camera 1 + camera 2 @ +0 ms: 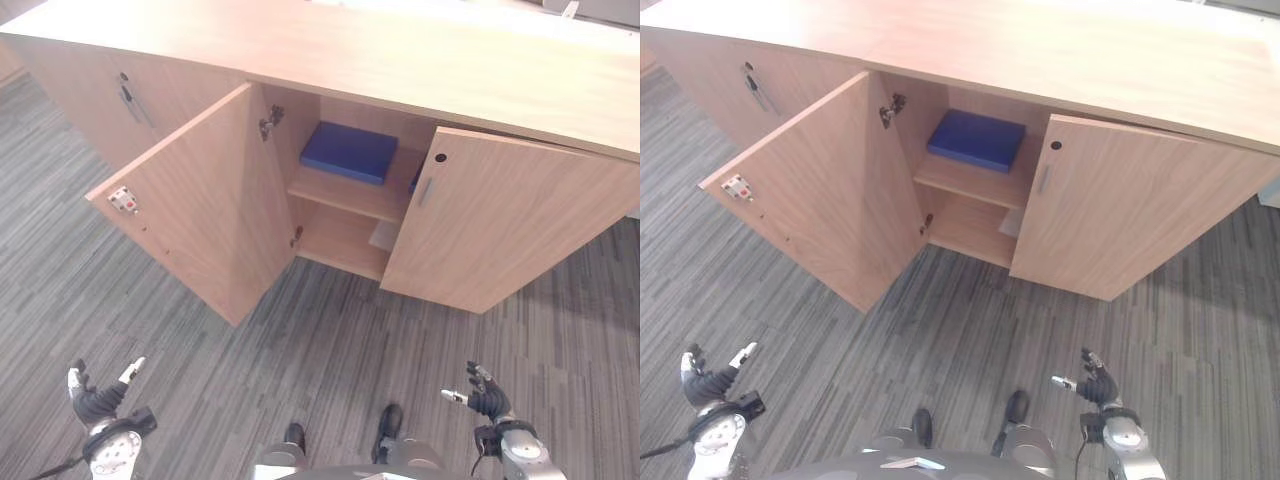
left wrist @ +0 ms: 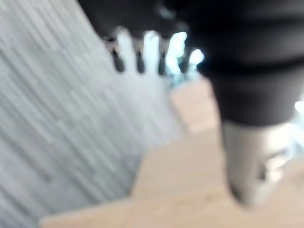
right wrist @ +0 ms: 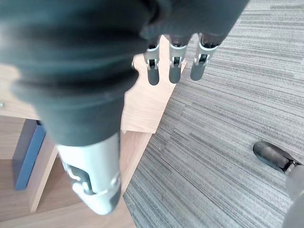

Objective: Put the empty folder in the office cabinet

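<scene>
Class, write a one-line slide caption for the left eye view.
Blue folder on the open cabinet's shelf; both robot hands open, low.

A light wood-look finish, smooth and matt with a faint grain, is seen all over the cabinet point(image 1: 330, 55), doors included. On the inside of the open left door point(image 1: 205, 195), a small white plastic-looking catch point(image 1: 123, 200) is fitted near its outer edge, and a metal hinge point(image 1: 270, 122) is seen where that door meets the cabinet. A slim metal handle point(image 1: 426, 190) is mounted on the right door point(image 1: 500, 225). The blue folder point(image 1: 350, 151) on the cabinet's upper shelf is given a matt, smooth cover. In front of the cabinet, the floor point(image 1: 330, 350) is covered in grey striped carpet, rough and matt.
</scene>
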Tool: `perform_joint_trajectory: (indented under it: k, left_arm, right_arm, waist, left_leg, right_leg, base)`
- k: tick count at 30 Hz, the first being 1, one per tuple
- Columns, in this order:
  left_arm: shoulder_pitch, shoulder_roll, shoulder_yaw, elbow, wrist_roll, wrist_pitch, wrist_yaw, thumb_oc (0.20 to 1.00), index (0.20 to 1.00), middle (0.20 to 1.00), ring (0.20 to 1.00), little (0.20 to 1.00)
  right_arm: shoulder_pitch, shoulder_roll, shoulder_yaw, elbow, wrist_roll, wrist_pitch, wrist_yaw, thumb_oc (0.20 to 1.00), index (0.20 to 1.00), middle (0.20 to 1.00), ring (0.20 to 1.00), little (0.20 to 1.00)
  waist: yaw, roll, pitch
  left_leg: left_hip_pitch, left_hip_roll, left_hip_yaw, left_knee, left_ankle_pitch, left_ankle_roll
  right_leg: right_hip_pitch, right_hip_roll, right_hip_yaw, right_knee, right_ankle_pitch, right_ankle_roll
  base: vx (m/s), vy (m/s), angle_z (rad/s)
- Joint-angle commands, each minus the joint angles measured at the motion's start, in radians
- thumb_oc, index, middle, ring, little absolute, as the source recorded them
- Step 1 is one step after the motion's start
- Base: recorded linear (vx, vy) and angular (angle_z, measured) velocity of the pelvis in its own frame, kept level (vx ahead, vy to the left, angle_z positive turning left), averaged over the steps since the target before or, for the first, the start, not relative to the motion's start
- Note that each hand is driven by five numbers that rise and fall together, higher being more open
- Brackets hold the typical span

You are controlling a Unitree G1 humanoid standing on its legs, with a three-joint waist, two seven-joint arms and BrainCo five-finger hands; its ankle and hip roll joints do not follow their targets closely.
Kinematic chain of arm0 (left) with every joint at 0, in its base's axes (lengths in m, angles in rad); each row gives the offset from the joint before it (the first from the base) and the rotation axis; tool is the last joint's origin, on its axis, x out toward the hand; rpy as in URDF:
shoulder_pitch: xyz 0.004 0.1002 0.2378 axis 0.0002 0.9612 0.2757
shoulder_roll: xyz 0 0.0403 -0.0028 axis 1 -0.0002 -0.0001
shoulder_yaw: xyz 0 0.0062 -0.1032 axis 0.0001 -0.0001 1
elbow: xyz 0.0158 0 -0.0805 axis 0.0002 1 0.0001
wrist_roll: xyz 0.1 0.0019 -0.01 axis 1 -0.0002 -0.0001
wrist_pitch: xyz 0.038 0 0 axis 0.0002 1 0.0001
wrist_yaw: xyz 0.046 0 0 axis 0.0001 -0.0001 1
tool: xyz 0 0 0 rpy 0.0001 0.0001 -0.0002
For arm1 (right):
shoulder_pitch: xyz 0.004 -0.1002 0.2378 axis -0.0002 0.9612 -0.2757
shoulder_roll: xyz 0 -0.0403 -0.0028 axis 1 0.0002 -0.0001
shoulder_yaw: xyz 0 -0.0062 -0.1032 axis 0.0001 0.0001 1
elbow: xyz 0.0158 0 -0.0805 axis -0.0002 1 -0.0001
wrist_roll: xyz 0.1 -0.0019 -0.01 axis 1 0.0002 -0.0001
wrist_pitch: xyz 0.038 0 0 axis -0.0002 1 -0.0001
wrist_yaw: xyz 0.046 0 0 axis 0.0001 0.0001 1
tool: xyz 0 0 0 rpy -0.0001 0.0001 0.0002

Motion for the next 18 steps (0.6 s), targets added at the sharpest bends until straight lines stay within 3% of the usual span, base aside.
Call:
perform_joint_trajectory:
  k: [1,8,9,13,18]
  left_arm:
    - [-0.017,0.062,0.056,0.011,0.054,-0.044,-0.005,1.000,1.000,1.000,1.000,1.000]
    - [-0.049,0.110,0.067,0.033,0.054,-0.029,-0.036,1.000,1.000,1.000,1.000,1.000]
    - [-0.115,0.171,0.065,0.054,0.029,-0.013,-0.033,1.000,1.000,1.000,1.000,1.000]
    - [-0.273,0.296,0.048,0.092,-0.017,0.029,0.013,1.000,1.000,1.000,1.000,1.000]
    - [-0.442,0.418,0.039,0.126,-0.023,0.075,0.044,1.000,1.000,1.000,1.000,1.000]
  right_arm:
    - [-0.049,-0.044,0.033,-0.043,-0.050,-0.049,0.066,1.000,1.000,1.000,1.000,1.000]
    - [-0.023,-0.054,0.044,-0.060,-0.092,-0.044,0.093,1.000,1.000,1.000,1.000,1.000]
    - [0.001,-0.067,0.040,-0.068,-0.087,-0.058,0.119,1.000,1.000,1.000,1.000,1.000]
    - [-0.012,-0.076,0.049,-0.064,-0.035,-0.078,0.097,1.000,1.000,1.000,1.000,1.000]
    - [-0.044,-0.075,0.057,-0.062,-0.015,-0.101,0.099,1.000,1.000,1.000,1.000,1.000]
  waist:
    - [-0.017,-0.017,-0.028]
    - [-0.040,-0.026,-0.020]
    - [-0.070,-0.043,0.000]
    - [-0.108,-0.060,0.059]
    - [-0.130,-0.096,0.108]
  left_leg:
    - [-0.047,0.051,-0.016,-0.011,0.081,-0.042]
    - [-0.038,0.038,0.009,-0.003,0.063,-0.029]
    - [-0.041,0.023,0.049,0.012,0.041,-0.010]
    - [-0.088,0.022,0.082,0.059,-0.004,0.004]
    - [-0.165,0.026,0.117,0.113,-0.031,0.016]
  right_leg:
    - [0.110,0.001,0.030,-0.030,-0.044,0.055]
    - [0.098,-0.007,0.055,-0.027,-0.032,0.071]
    - [0.055,-0.027,0.084,-0.022,-0.002,0.099]
    - [-0.034,-0.044,0.129,-0.010,0.028,0.141]
    - [-0.102,-0.044,0.152,-0.017,0.054,0.152]
  base:
    - [0.00,0.267,-0.30]
    - [-0.01,0.139,-0.19]
    - [-0.10,0.440,-0.19]
    - [-0.15,0.288,-0.44]
    - [-0.13,0.073,-0.21]
